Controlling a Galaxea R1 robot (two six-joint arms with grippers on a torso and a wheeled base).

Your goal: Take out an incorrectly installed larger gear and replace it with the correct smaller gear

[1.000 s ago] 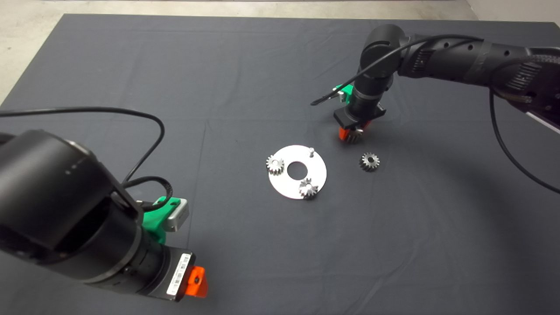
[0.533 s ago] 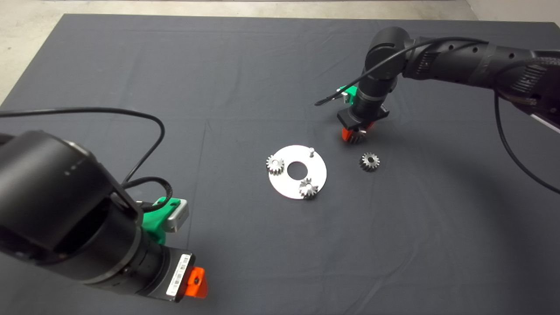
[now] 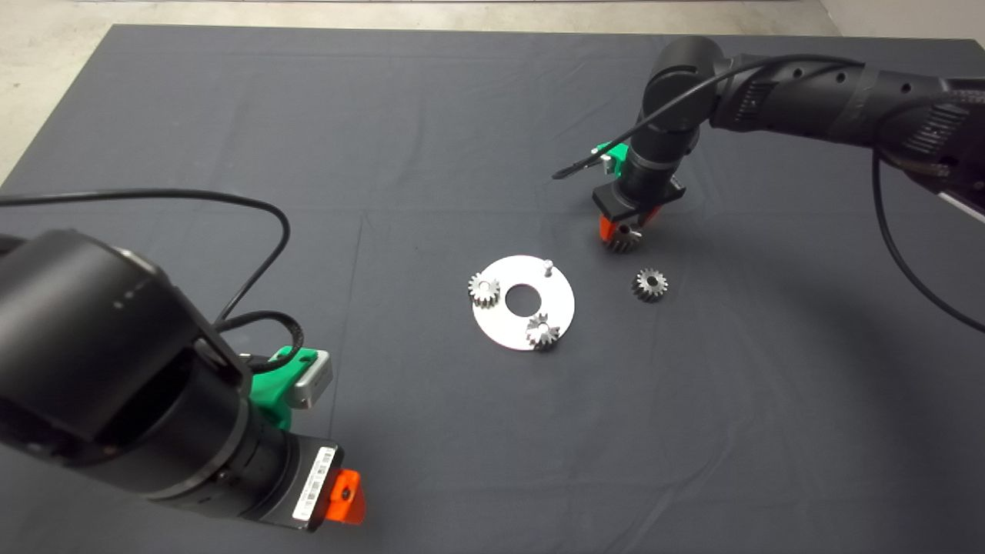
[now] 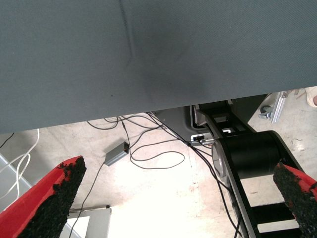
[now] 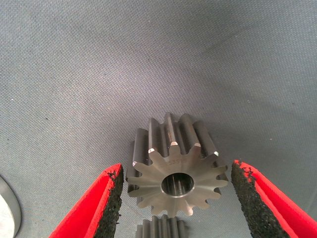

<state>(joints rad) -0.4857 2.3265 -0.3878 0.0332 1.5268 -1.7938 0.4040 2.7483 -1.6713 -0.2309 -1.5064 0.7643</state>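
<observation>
The larger gear [image 3: 622, 239], shiny with long pointed teeth, lies on the mat right of the round silver plate [image 3: 504, 327]. My right gripper [image 3: 620, 228] stands over it. In the right wrist view the larger gear [image 5: 176, 168] sits between the open fingers [image 5: 94, 208] with a narrow gap on each side. The smaller gear [image 3: 650, 284], dark with short teeth, lies on the mat nearby, and teeth of a dark gear [image 5: 161, 229] show in the right wrist view. The plate has a bare peg [image 3: 548, 266]. My left gripper [image 3: 346, 496] waits open at the lower left.
The plate also carries a pale silver short-toothed gear [image 3: 484, 289] and a star-like gear [image 3: 542, 332]. A black cable [image 3: 231, 201] loops over the mat by the left arm. The left wrist view shows the mat's edge and floor cables [image 4: 148, 148].
The right gripper has drawn up and back a little, and the larger gear now shows more fully below its fingers. The left arm has not moved.
</observation>
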